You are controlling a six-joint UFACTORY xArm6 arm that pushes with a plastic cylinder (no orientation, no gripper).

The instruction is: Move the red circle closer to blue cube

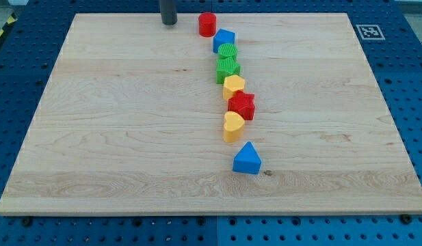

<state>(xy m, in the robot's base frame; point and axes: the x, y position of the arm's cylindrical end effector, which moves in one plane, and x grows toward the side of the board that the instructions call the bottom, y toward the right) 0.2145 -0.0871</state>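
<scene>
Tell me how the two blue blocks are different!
The blue cube sits near the view's top, touching the green circle and close beside the red circle. The blue triangle sits alone near the view's bottom, touching nothing. The blue cube looks boxy with a flat top, while the blue triangle has a pointed top and sloping sides. The blue cube is nearer my tip. Both are the same blue.
</scene>
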